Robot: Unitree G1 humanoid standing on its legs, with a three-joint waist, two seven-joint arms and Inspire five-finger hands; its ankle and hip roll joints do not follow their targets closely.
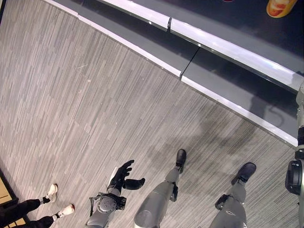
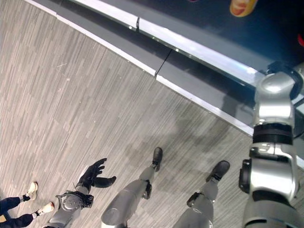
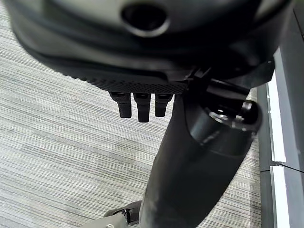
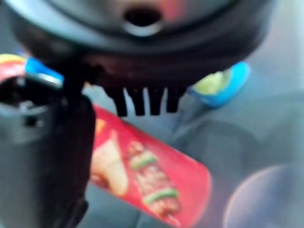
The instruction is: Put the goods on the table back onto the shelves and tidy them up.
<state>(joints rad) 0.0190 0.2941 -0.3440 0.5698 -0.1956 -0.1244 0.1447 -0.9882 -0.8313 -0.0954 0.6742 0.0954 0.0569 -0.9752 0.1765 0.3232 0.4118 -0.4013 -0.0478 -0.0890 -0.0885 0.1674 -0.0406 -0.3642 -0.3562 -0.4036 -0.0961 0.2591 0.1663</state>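
Note:
A red snack tube (image 4: 156, 180) with food pictures stands upright on a grey shelf board, just past my right hand (image 4: 137, 102). The hand's fingers point straight out above the tube and its thumb (image 4: 42, 156) stands beside it; nothing is held. A blue and yellow pack (image 4: 221, 85) lies further back. An orange pack (image 1: 280, 7) sits on the dark shelf. My left hand (image 1: 124, 175) hangs low over the floor, open and holding nothing, with relaxed fingers (image 3: 142, 107).
The shelf's grey base with white edge strips (image 1: 228, 52) runs diagonally across the grey wood-pattern floor (image 1: 71, 104). A person's feet in white shoes (image 1: 53, 192) stand at the lower left. A round bluish thing (image 4: 266, 199) lies by the red tube.

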